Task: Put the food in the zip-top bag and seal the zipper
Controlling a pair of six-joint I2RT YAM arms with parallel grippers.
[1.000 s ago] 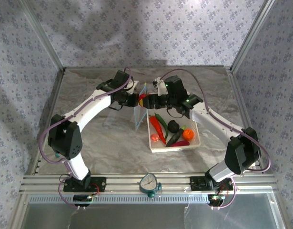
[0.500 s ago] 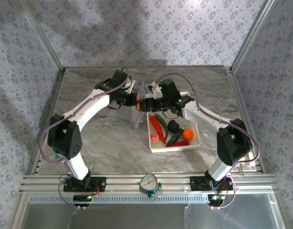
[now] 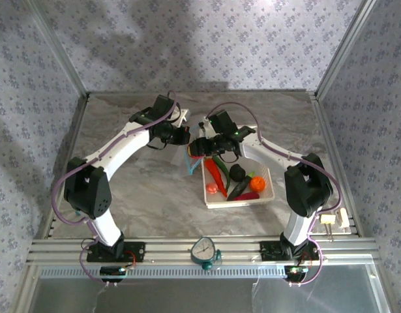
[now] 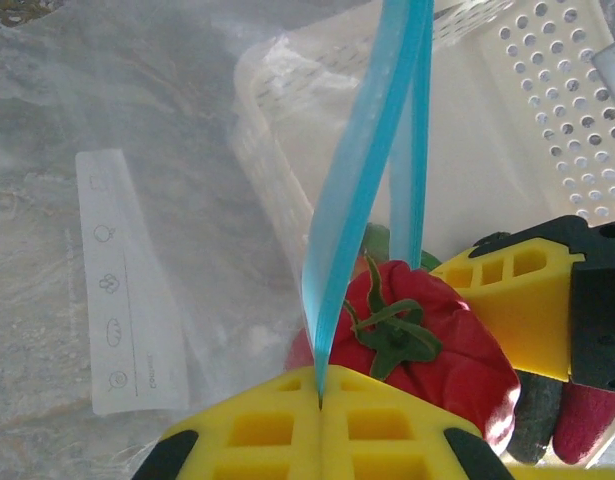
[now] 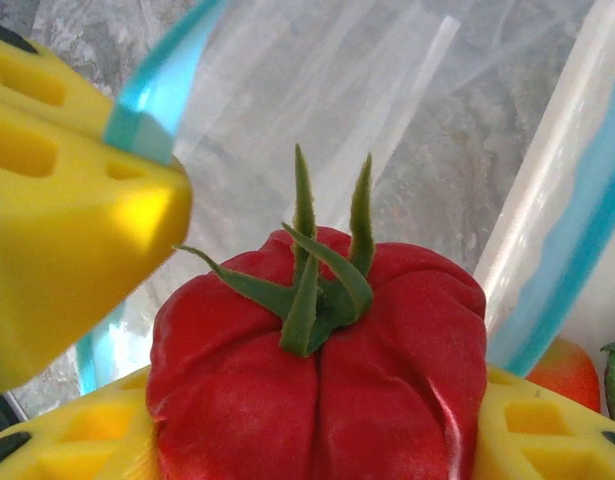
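My left gripper (image 3: 185,135) is shut on the light-blue zipper (image 4: 367,170) and holds the clear zip-top bag (image 3: 190,162) up by its rim. The two strips stand apart above its pads (image 4: 287,430), so the mouth is open. My right gripper (image 3: 196,147) has its fingers around a red tomato with a green stem (image 5: 317,370), right at the bag's mouth, close beside the left gripper's yellow finger (image 5: 57,200). In the left wrist view the tomato (image 4: 427,345) sits just right of the zipper. More food lies in the basket: a red chili (image 3: 215,173), a black piece (image 3: 237,172), an orange piece (image 3: 257,183).
The white perforated basket (image 3: 234,203) stands on the marble table just right of the bag, under my right forearm. Metal frame posts and patterned walls close in the table at the back and sides. An open stretch of table (image 3: 141,189) lies left of the basket.
My right gripper has lowered the tomato at the bag's mouth, and its elbow has swung inward. The left gripper has kept its hold on the zipper in place.
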